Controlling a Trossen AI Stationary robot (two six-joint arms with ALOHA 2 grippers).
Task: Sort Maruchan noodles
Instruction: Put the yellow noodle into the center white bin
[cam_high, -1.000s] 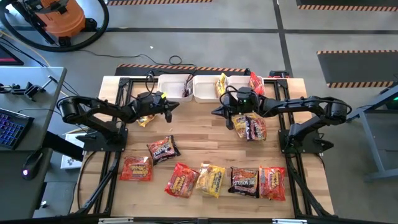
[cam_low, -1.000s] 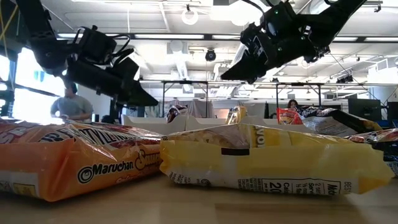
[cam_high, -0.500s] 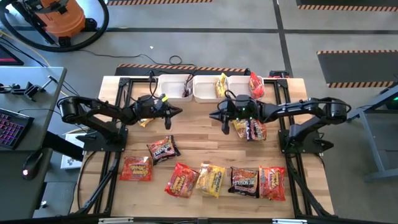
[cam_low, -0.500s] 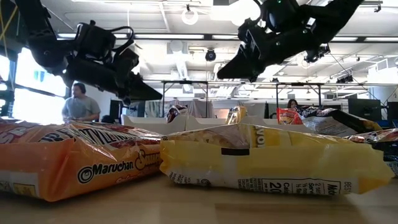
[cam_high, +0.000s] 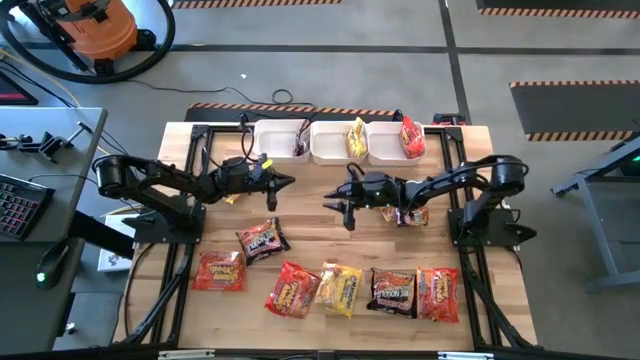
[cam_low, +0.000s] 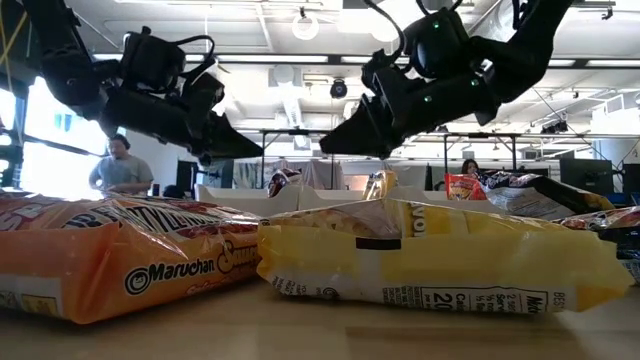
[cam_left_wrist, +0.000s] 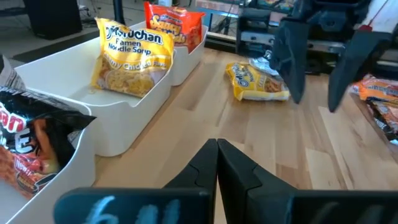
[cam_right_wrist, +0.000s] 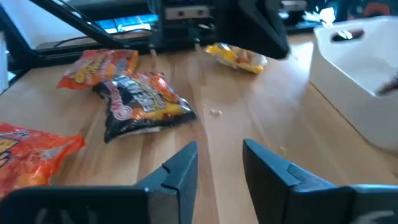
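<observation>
Three white rectangular plastic bins (cam_high: 330, 150) line the wooden surface's (cam_high: 320, 250) far edge; crinkly Maruchan ramen packets (cam_high: 340, 288) lie along the near edge. Left hand (cam_high: 285, 181) clenched empty; right hand (cam_high: 333, 204) released, both above bare wood.

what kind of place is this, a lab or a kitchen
Most likely a robotics lab or workshop: a shop vacuum on a concrete floor, hazard tape edging dark floor mats, and open workspace with desks behind.
</observation>
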